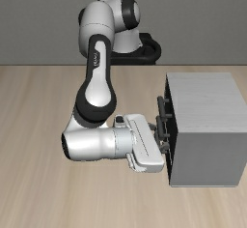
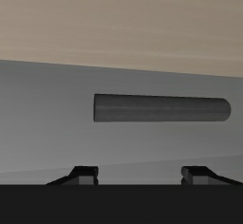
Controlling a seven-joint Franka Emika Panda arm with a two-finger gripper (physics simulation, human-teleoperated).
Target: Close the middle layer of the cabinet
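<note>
The big grey box-shaped cabinet stands on the light brown wooden counter, on the exterior view's right. Its top and sides are plain grey and flat. I cannot see inside it, so I cannot tell what it holds.

My white robot arm bends down from the base and then turns sideways. The last part of it lies low and flat over the counter. It points straight at the side of the cabinet that has the small dark handles. The end of my arm is right up at that side.

My two dark fingers are spread wide apart. They grip nothing. The space between them is bare.

Just in front of them is the flat grey drawer front. On it sits a long dark grey round bar handle, lying level. The bar is just ahead of my fingertips and apart from them. It sits more to the side of one fingertip than the other. Past the edge of the grey front I see the brown counter.

From these pictures I cannot tell which layer this front belongs to. I also cannot tell if it is pushed all the way in.
</note>
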